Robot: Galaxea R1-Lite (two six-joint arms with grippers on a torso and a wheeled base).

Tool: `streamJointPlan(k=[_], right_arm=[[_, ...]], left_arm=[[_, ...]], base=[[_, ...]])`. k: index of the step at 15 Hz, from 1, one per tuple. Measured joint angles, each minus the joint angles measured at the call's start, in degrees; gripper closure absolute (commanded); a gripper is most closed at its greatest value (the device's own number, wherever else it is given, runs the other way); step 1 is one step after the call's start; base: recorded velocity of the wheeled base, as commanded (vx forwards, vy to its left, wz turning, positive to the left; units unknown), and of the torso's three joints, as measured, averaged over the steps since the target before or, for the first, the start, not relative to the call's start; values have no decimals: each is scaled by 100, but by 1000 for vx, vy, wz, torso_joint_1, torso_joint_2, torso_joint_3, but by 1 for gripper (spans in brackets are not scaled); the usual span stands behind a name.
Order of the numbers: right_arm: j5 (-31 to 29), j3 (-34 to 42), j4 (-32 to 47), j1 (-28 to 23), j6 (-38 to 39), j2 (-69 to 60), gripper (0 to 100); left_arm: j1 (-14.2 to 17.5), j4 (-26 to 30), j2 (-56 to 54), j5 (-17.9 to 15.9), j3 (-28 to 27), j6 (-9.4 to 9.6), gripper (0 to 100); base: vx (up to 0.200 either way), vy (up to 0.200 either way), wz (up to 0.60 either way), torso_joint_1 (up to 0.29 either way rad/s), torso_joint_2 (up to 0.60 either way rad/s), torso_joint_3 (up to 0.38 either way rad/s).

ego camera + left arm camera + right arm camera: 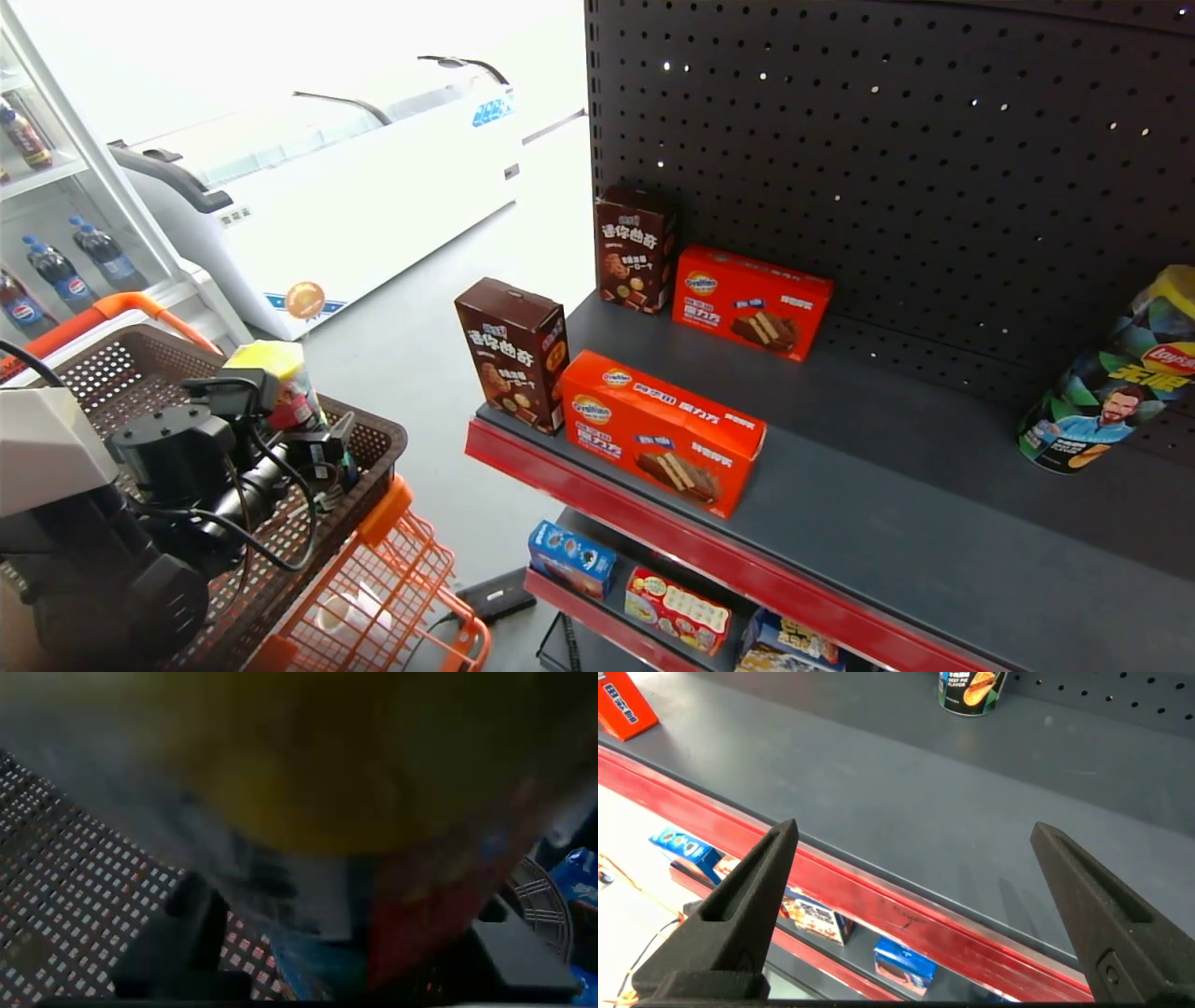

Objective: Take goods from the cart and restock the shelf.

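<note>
Found the left gripper [285, 425] closing around a yellow-lidded chips can [275, 369], roughly upright over the brown basket [373, 467] of the orange cart [392, 597]. Saw that can pressed close to the left wrist camera as a yellow and red blur, with dark fingers [163, 952] on either side of it. Found the right gripper [915, 829] spread wide with nothing between its jaws, hanging over the dark grey shelf [906, 775] near its red front edge [878, 901].

Noted a second chips can [1111, 373] standing on that shelf against the black pegboard [887, 140], well apart from the boxes. Toward the shelf's left end, saw a front cookie box [513, 355] just beside a front wafer box [663, 434], and behind them a rear cookie box [635, 247] just beside a rear wafer box [752, 301]. Made out more packaged goods on a lower shelf [644, 597].

Beyond the cart, saw grey floor [420, 355], a white chest freezer [355, 196] and a glass-fronted cooler [56, 187] holding cola bottles.

Could not tell what else lay in the basket behind the arm. Found the second chips can cut off at the picture's right edge.
</note>
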Motion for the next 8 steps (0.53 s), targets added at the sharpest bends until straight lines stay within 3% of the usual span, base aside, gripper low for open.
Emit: streamJointPlan(k=[8], right_arm=[[0,0,0,0,0,0,0]], left_arm=[[-162,301,-734,6,-57,-50,100]], base=[[0,0,0,0,0,0]])
